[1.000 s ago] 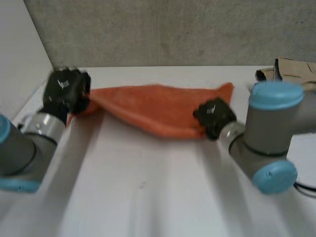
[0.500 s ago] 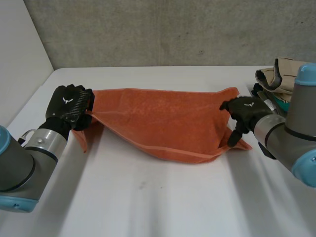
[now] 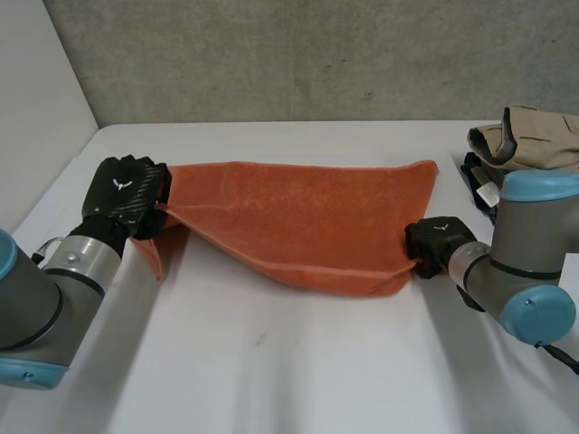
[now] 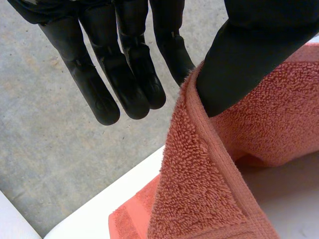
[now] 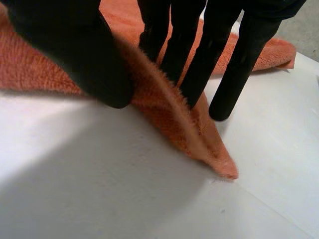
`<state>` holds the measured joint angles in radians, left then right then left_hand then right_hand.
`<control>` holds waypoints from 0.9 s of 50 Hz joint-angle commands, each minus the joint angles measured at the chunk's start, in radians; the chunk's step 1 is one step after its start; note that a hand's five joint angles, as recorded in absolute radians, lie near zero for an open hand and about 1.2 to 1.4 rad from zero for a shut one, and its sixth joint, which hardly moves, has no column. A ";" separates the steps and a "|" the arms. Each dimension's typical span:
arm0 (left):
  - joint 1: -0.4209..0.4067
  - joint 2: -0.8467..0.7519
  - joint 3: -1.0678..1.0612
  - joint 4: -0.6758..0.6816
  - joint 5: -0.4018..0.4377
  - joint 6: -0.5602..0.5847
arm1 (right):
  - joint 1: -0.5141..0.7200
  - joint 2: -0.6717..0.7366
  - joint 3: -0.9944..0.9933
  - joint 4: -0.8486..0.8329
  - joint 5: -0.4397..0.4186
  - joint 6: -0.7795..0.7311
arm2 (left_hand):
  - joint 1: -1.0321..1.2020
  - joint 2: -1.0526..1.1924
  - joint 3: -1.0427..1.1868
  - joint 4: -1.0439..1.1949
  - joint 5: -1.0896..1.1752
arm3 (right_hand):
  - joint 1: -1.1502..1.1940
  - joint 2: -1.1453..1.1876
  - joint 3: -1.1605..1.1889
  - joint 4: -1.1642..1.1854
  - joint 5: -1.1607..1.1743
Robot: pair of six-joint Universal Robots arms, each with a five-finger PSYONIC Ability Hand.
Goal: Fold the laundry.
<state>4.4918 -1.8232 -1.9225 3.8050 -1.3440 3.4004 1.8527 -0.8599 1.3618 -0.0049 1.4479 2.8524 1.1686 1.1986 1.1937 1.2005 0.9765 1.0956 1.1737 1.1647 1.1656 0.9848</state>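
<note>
Left hand (image 3: 125,194): pinching orange towel (image 3: 308,217), left edge.
Right hand (image 3: 434,242): thumb and fingers clamped on its near right corner.

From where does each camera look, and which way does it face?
Head: behind and between the arms, looking down at the table; both arms show.
Left wrist: on that arm, along the left hand pinching the towel edge.
Right wrist: likewise, the right hand pinching a towel corner.
All share the towel.
</note>
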 commanded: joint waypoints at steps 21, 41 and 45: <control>0.144 0.519 0.168 -0.567 0.111 0.020 | -0.092 -0.651 -0.200 0.456 -0.040 -0.380 | 0.228 0.198 0.203 0.196 0.245 | 0.301 0.223 0.232 0.231 0.237; 0.060 -0.189 0.650 -0.452 0.037 0.347 | 0.029 -0.108 -0.691 0.231 0.117 -0.217 | 0.228 0.198 0.203 0.196 0.245 | 0.301 0.223 0.232 0.231 0.237; 0.052 -0.180 0.763 -0.218 0.026 0.255 | 0.036 -0.109 -0.785 0.004 0.137 -0.115 | 0.228 0.198 0.203 0.196 0.245 | 0.301 0.223 0.232 0.231 0.237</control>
<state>4.5724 -1.9826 -1.3648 3.3164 -1.2944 3.7532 1.8665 -1.0000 0.7596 0.3042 1.5304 2.5926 1.1686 1.1999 1.1947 1.2012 0.9766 1.1219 1.1826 1.1917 1.1985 1.0065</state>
